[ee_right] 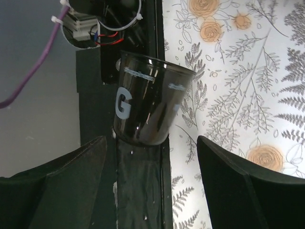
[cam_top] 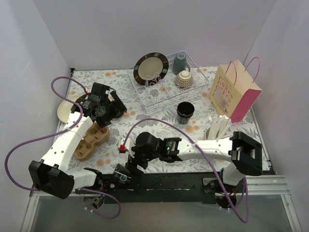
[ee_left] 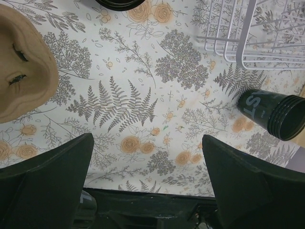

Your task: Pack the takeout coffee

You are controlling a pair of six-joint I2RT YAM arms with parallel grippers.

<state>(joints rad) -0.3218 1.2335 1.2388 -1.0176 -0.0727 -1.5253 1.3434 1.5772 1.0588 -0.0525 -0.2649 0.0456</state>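
**Right hand** (ee_right: 151, 143): both fingers are spread wide and grip nothing. One black paper cup (ee_right: 145, 102), marked with a pale letter G, sits in the gap just beyond the fingertips, base toward the hand and rim away. Contact with either finger cannot be confirmed. It rests on the black strip along the near edge of the floral-printed tabletop (ee_right: 238, 71). The right arm reaches from its base leftward along that edge, with the wrist angled down toward the strip.

**Left hand** (ee_left: 147, 140): the fingers are likewise wide apart and empty, hovering above bare print. The left arm extends forward, with the wrist just past the carrier.

**Count of items, working outward:**
- One brown moulded-pulp cup carrier (cam_top: 91, 140) sits left of the left hand.
- One stack of nested black paper cups (cam_top: 185, 112) stands near mid-tabletop, just in front of the rack. Several rims show, but their number cannot be told.
- One clear wire dish rack (cam_top: 145, 99) holds three items:
  - one dark-rimmed round plate (cam_top: 151, 68), on edge
  - one grey-blue ceramic mug (cam_top: 180, 63)
  - one patterned bowl (cam_top: 184, 79), upturned
- One cream-and-pink paper bag (cam_top: 235, 92) with loop handles stands upright at the right.
- One white cup of wooden stirrers (cam_top: 217, 129) stands in front of the bag.
- One cream plate (cam_top: 64, 111) lies at the left edge, partly hidden by the left arm.
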